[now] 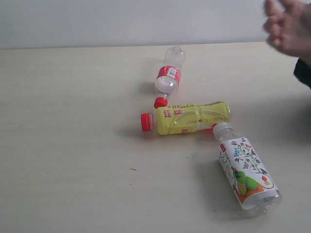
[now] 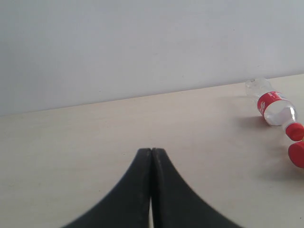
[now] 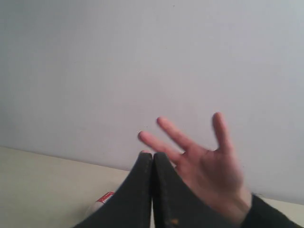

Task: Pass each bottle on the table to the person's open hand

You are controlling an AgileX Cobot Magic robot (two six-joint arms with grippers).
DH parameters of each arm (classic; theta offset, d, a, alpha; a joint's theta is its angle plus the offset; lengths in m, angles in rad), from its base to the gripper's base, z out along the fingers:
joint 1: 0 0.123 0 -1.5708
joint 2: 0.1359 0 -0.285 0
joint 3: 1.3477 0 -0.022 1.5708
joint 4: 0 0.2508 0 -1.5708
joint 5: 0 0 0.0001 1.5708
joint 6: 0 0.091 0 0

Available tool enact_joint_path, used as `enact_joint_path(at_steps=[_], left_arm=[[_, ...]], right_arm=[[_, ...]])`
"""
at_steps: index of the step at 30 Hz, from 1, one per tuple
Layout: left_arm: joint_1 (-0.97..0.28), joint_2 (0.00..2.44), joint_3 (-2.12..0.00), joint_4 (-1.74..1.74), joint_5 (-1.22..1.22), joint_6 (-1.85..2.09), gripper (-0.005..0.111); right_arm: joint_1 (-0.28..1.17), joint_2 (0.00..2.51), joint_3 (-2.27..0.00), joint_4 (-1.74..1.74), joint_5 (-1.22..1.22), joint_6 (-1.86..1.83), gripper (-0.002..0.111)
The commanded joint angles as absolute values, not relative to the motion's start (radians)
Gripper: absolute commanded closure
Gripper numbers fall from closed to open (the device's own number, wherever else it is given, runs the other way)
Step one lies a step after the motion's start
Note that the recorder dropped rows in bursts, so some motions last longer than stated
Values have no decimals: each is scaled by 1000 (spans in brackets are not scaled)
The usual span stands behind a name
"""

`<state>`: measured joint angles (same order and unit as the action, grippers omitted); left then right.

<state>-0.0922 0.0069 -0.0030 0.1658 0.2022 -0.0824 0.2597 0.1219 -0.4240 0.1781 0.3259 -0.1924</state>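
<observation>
Left hand (image 2: 151,150), right hand (image 3: 152,154) clenched, empty; red-label bottle (image 2: 275,107) lying on table (image 2: 71,142), well apart from left hand.

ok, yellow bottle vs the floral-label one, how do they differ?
Colour: the yellow bottle is yellow, the floral-label bottle clear.
Cap: the yellow bottle's is red, the floral-label bottle's white.
Pose: the yellow bottle lies across the exterior view, cap to the left; the floral-label bottle lies diagonally, cap towards the yellow bottle's base.
Shared: both capped, on their sides on the table.
</observation>
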Motion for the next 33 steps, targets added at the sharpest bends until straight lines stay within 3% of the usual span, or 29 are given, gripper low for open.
enact_joint_path(at_steps=[1,23,27,33], left_arm=[[-89,0,0,169,194,-80,107],[-89,0,0,169,194,-80,107],[-89,0,0,169,194,-80,107],[-89,0,0,169,194,-80,107]], right_arm=[[255,115,-415,181,319,-189,108],[255,151,-426,184,356,-163,108],[255,352,-568,255,488,-202,108],[255,774,-846,257,884,-180,108]])
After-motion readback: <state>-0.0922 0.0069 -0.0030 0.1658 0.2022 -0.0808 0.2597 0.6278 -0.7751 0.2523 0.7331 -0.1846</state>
